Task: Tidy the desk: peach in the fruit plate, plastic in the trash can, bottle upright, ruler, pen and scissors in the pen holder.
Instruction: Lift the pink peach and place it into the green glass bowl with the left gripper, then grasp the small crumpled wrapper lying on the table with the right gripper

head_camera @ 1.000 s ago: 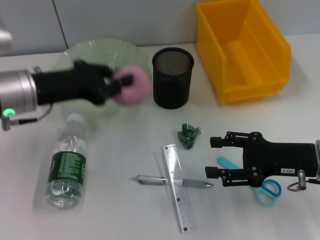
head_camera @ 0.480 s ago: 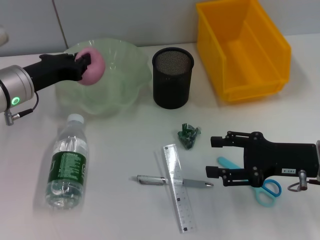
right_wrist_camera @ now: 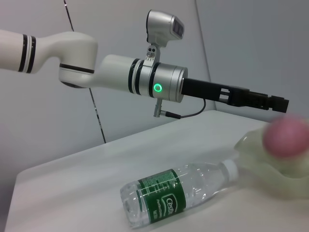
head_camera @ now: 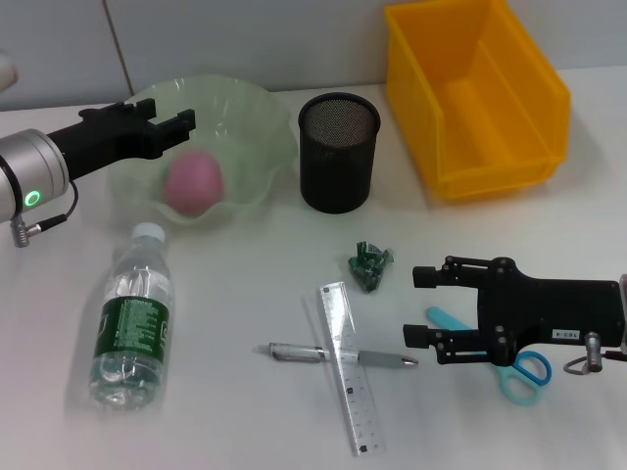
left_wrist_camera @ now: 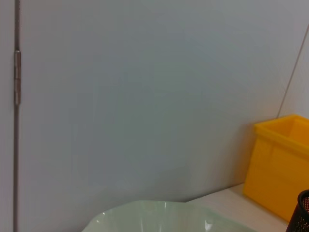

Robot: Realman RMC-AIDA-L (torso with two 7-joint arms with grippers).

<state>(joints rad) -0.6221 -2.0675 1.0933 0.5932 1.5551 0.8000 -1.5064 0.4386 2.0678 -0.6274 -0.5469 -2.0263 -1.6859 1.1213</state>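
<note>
Peach (head_camera: 193,182) sits soft in the fruit plate (head_camera: 257,117), left claw (head_camera: 162,124) spread empty above; it has just let go

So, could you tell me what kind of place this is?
Probably a lab's mock office desk: white desk against a bare wall, with a pen holder, ruler and yellow trash can set out.

The bottle (right_wrist_camera: 181,193) lying on its side bears a green label with white lettering that seems to read "Cestbon"; smaller print beneath is illegible. The ruler's (head_camera: 349,370) scale numbers are too small to read.
</note>
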